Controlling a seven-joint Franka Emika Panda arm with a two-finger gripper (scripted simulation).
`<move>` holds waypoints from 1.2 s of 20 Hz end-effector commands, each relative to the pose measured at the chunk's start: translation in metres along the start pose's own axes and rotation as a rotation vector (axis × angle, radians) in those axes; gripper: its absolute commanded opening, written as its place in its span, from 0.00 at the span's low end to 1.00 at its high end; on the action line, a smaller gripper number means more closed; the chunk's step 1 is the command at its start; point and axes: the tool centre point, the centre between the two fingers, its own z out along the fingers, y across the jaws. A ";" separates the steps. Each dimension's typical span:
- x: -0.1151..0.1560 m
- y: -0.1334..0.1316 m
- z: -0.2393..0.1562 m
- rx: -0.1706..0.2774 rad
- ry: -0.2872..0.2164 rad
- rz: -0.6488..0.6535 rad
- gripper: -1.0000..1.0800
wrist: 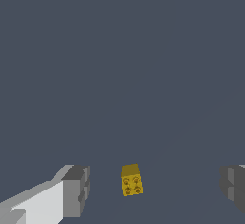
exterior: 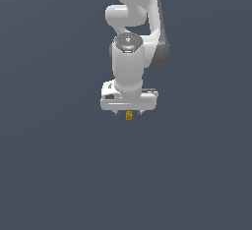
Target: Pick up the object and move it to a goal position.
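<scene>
The object (wrist: 131,181), a small yellow-gold block with four round studs on one face, is seen in the wrist view lying on a plain slate-grey surface (wrist: 119,50), between the two fingers of the gripper (wrist: 155,184) and touched by neither. In the exterior view the object (exterior: 129,115) is shown as a tiny gold speck directly beneath the gripper (exterior: 129,112), between the two short fingertips that project from the underside of the hand. The jaws are spread wide and nothing is held; a clear gap of grey surface is left on either side of the block. The grey finger pads (wrist: 76,189) are rendered as faceted, stepped blocks, one carried on a white body, the other cut off at the frame edge. The arm (exterior: 129,67) is drawn as smooth, glossy white rounded segments with a darker grey flank and a grey circular cap on the joint, ending in a flat, box-like hand set crosswise. The surface is uniform, matt and unmarked, apart from a faint diagonal line crossing it in the wrist view. Between the fingers and the block no obstruction is seen.
</scene>
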 end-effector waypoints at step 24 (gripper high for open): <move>-0.016 0.010 0.025 0.006 0.003 -0.030 0.96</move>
